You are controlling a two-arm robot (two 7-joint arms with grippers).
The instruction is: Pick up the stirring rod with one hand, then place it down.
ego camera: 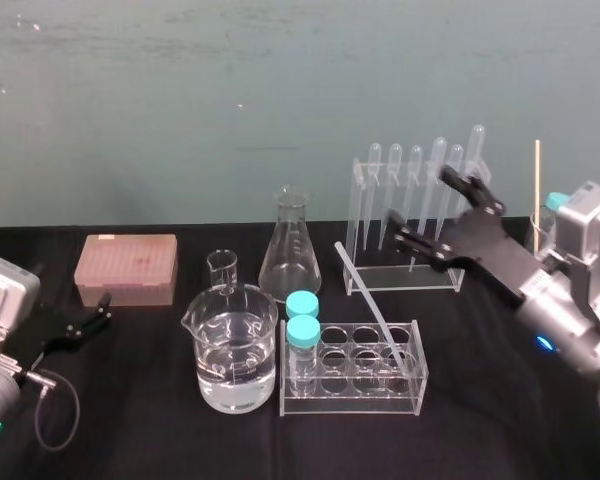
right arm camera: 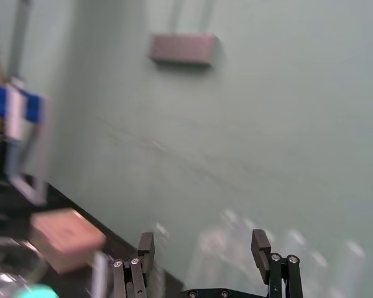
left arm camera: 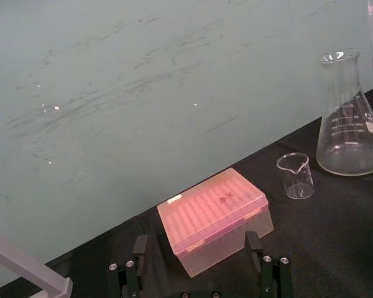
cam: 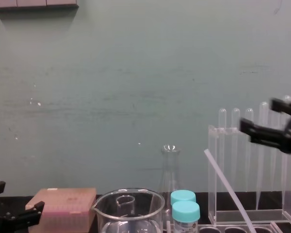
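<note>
Thin, straight and whitish-translucent, the stirring rod (ego camera: pixel 374 305) is leaning in the low tube rack (ego camera: pixel 350 400). Above and behind that rack the right gripper (ego camera: pixel 432 208) is hovering, released and empty; the left gripper (ego camera: pixel 100 312), also released, is sitting far left of it.

The long, thin, translucent whitish stirring rod (cam: pixel 228 188) runs off the chest view's bottom edge. The clear bulb-topped plastic pipettes (right arm camera: pixel 354 257) are blurred in the right wrist view.

Translucent stirring rod (ego camera: pixel 372 304) (smooth, glassy); matt cloth (ego camera: pixel 130 410).
</note>
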